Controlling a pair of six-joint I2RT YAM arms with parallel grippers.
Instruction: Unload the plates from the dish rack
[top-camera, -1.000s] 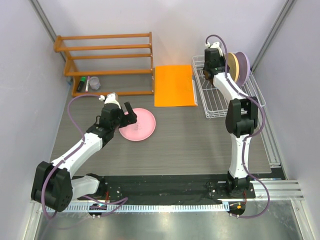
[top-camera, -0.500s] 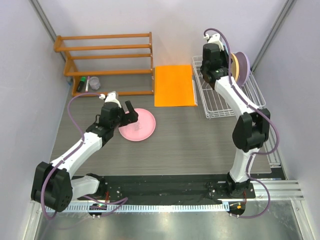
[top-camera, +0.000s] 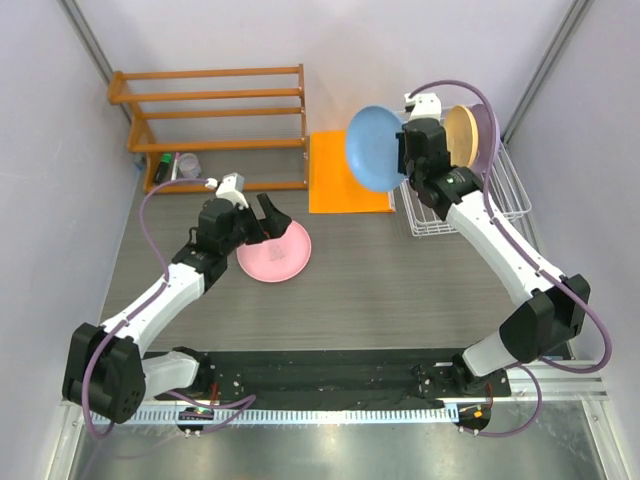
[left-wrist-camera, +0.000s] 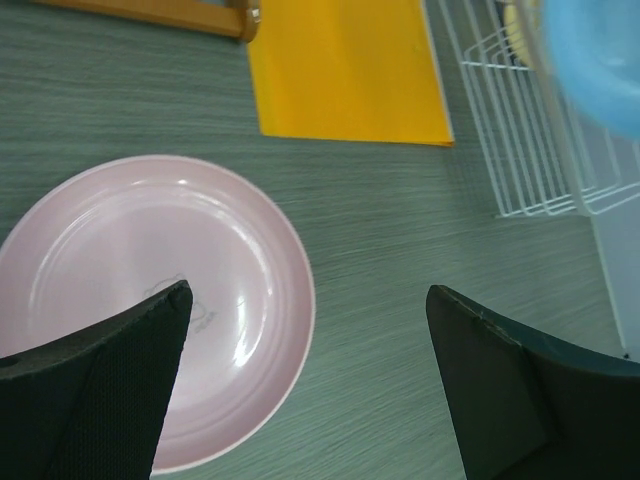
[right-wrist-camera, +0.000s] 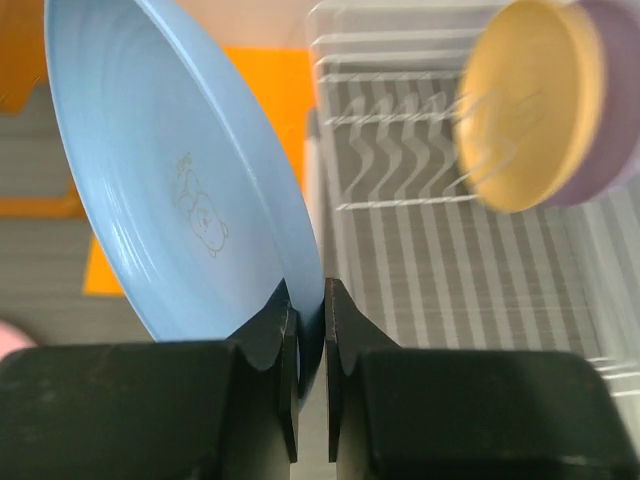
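Right pincer (right-wrist-camera: 310, 300) pinched the light blue plate (top-camera: 376, 148) on edge beside the dish rack (top-camera: 455, 205), hollow face away from it; left pincer (left-wrist-camera: 308, 290) spread over the pink plate (left-wrist-camera: 140, 270)

Two plates (top-camera: 461, 136) upright in dish rack (top-camera: 436, 216)

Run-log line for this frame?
right gripper: shut on light blue plate; left gripper: open over pink plate; dish rack: yellow plate, lavender plate

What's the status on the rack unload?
Right gripper shut on blue plate, lifted out of dish rack. Left gripper open over pink plate on table. Yellow plate, lavender plate racked. Nothing blocking.
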